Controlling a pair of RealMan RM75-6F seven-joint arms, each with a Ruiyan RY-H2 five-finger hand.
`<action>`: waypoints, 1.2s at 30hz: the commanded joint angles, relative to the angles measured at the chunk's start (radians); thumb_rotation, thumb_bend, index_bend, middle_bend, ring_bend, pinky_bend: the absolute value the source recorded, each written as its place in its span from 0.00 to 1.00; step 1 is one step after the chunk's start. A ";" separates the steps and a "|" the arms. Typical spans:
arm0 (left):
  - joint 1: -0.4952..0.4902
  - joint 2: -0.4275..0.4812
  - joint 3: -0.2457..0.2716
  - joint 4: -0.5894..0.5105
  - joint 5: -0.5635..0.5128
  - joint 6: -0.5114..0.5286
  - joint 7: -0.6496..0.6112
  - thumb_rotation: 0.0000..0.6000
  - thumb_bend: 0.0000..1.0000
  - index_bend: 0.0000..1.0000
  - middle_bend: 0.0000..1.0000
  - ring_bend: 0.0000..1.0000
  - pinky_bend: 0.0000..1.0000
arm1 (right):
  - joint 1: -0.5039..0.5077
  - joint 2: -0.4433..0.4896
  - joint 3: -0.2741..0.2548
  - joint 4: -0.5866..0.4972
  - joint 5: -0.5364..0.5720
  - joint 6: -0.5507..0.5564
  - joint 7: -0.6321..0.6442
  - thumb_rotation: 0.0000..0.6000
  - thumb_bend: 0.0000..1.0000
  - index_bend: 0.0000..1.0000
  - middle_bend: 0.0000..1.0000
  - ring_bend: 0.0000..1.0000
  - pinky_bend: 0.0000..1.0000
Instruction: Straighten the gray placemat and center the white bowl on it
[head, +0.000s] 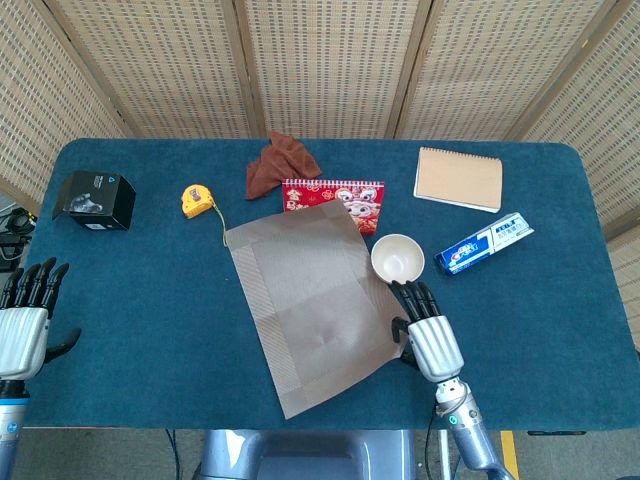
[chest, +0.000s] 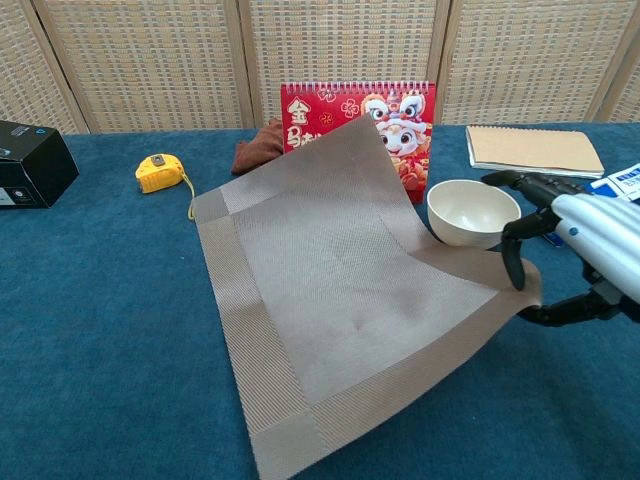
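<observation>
The gray placemat (head: 315, 300) (chest: 345, 295) lies skewed on the blue table, its near right corner lifted. My right hand (head: 428, 335) (chest: 575, 255) pinches that corner between thumb and fingers, just in front of the white bowl (head: 397, 258) (chest: 472, 212). The bowl stands upright and empty, off the mat, touching or nearly touching its right edge. My left hand (head: 25, 320) hangs at the table's near left edge with its fingers spread and nothing in it; the chest view does not show it.
A red calendar (head: 335, 200) (chest: 365, 115) stands behind the mat, with a brown cloth (head: 282, 162) beyond it. A yellow tape measure (head: 197, 200) and black box (head: 95, 199) lie at the left. A notebook (head: 459, 178) and toothpaste box (head: 485, 243) lie at the right.
</observation>
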 joint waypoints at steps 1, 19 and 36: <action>0.000 -0.001 0.000 0.000 0.000 -0.001 0.002 1.00 0.22 0.02 0.00 0.00 0.00 | -0.015 0.038 0.009 -0.013 0.019 0.007 0.010 1.00 0.48 0.71 0.13 0.00 0.00; -0.001 -0.013 0.005 -0.003 0.005 -0.005 0.032 1.00 0.22 0.02 0.00 0.00 0.00 | -0.027 0.190 0.087 -0.026 0.134 -0.031 0.042 1.00 0.46 0.72 0.14 0.00 0.00; -0.003 -0.019 0.007 -0.001 0.006 -0.011 0.043 1.00 0.22 0.02 0.00 0.00 0.00 | -0.007 0.240 0.147 0.008 0.277 -0.121 -0.005 1.00 0.46 0.73 0.15 0.00 0.00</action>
